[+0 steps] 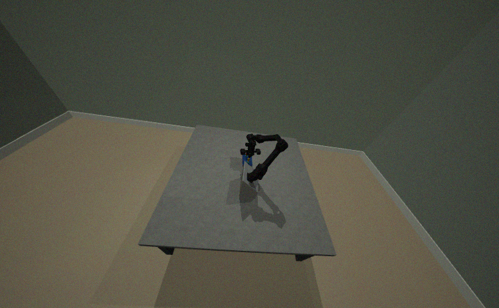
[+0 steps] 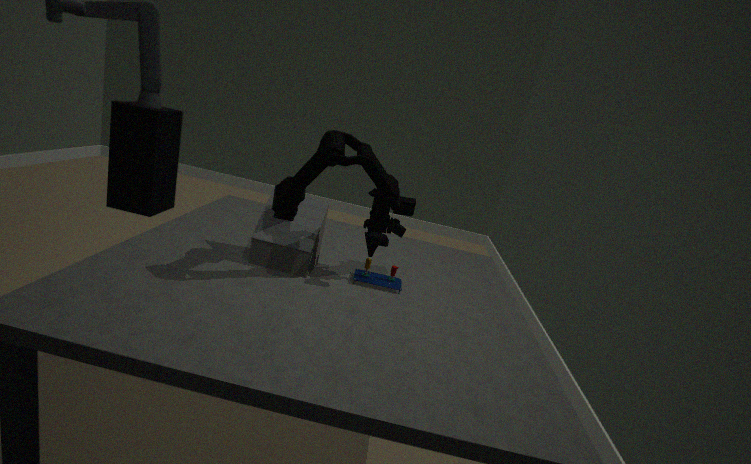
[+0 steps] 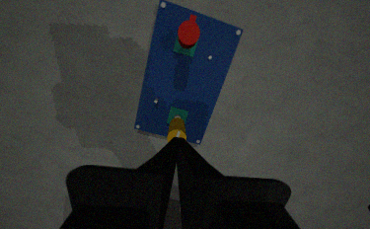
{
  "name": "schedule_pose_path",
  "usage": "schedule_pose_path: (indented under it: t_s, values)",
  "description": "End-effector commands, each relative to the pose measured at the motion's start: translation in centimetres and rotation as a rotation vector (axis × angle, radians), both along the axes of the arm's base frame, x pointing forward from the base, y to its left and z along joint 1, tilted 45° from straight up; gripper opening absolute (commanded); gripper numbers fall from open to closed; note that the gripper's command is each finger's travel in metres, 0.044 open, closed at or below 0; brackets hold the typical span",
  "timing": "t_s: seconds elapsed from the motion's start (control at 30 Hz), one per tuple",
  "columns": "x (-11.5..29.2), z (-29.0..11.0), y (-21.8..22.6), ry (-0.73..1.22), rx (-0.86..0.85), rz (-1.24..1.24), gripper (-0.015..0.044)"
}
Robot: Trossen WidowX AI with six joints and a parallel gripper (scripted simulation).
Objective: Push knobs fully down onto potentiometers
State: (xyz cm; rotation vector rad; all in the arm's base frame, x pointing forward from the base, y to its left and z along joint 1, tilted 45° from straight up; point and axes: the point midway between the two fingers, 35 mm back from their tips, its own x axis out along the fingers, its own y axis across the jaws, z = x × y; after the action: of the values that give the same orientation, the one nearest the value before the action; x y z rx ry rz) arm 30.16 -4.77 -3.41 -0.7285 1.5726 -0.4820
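A blue circuit board stands on short legs on the table. A yellow knob stands upright over the green potentiometer near one end. A red knob stands over the green potentiometer near the other end. Both knobs stick up well above the board. My gripper is shut and empty, pointing down. Its tips are just above the top of the yellow knob; whether they touch it I cannot tell.
The arm's base sits on a grey block on the table, beside the board. A dark box with a grey arm on top stands beyond the table on the left in the exterior view. Small white pins stand on the board.
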Motion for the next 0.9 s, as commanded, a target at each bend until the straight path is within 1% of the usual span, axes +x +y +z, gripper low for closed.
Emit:
schedule_pose_path:
  t_s: [0.0,0.87]
  values:
    - [-0.13,-0.36,-0.19,0.009,-0.005,0.004,0.0000]
    - [-0.15,-0.63,-0.45,0.010,-0.006,0.004,0.0000]
